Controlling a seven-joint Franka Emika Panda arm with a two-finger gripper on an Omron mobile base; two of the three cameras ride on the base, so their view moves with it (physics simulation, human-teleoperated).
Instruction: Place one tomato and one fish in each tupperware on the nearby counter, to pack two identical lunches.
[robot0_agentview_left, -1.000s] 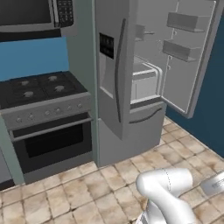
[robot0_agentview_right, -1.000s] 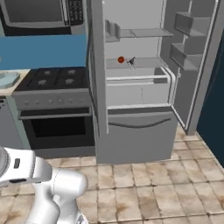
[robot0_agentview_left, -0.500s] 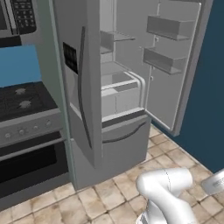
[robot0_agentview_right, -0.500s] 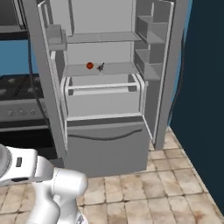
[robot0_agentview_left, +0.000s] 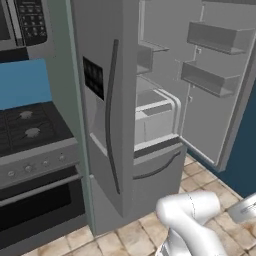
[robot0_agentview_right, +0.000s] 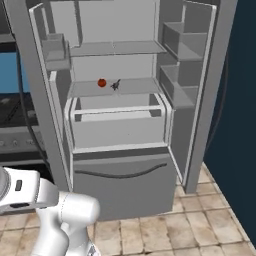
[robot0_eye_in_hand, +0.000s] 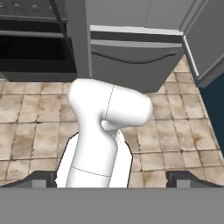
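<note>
A red tomato (robot0_agentview_right: 102, 83) lies on the middle shelf of the open fridge (robot0_agentview_right: 117, 55). Just to its right on the same shelf lies the fish (robot0_agentview_right: 116, 85), small, slim and dark-looking from here. In the hand view my gripper (robot0_eye_in_hand: 113, 179) points down at the tiled floor in front of the fridge. Its two fingertips (robot0_eye_in_hand: 43, 179) stand far apart at the bottom corners, so it is open with nothing held. It is far from the shelf. The tupperware and the counter are out of view.
Both fridge doors stand open: the left door (robot0_agentview_left: 107, 115) and the right door (robot0_agentview_left: 215, 75) with its racks. A white drawer (robot0_agentview_right: 117, 125) sits under the shelf. A black stove (robot0_agentview_left: 30, 125) and microwave (robot0_agentview_left: 25, 20) are on the left, and a dark blue wall (robot0_agentview_right: 235, 125) on the right.
The whole picture has shifted as the base moved: the fridge now looks bigger and nearer, and the stove has slid to the left edge. The gripper stays open.
</note>
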